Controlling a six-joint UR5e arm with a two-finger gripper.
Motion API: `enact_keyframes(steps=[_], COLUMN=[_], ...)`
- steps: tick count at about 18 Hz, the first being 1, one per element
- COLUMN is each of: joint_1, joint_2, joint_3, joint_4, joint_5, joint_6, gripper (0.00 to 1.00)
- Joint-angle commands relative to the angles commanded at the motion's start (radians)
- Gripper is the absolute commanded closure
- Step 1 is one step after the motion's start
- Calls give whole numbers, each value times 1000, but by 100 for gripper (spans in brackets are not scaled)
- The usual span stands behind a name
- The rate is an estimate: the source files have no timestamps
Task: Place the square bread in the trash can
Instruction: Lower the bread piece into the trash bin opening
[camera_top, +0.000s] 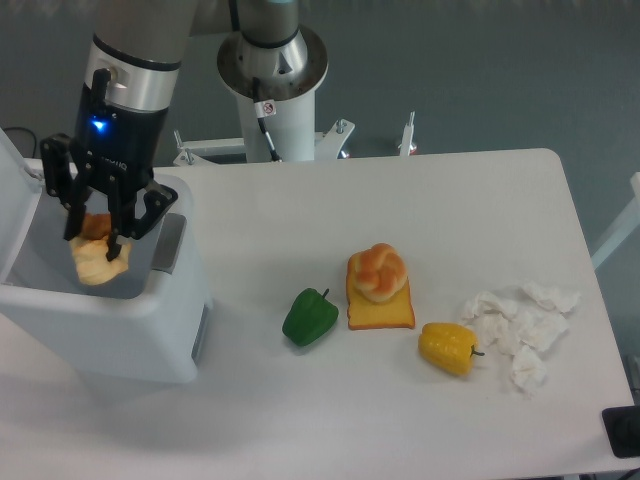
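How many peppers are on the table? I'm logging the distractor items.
2. The green pepper lies near the table's middle, right of the trash can; the yellow pepper lies further right, beside the crumpled tissue. None seem hidden.

The claw (98, 243) grips the square bread (96, 258) (over the trash can (110, 325)).

A white table (400, 200) stands on a dull grey-blue floor (480, 70).

White table (400, 200): trash can (110, 330), green pepper (309, 317), bread slice (381, 309) with a roll on it, yellow pepper (448, 347), crumpled tissue (520, 325).
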Motion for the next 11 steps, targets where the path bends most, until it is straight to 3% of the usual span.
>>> enact_keyframes(steps=[11], joint_1=[-40], joint_2=[23], joint_3=[-61], joint_4=[-37], joint_5=[9], joint_6=[21], gripper=[0])
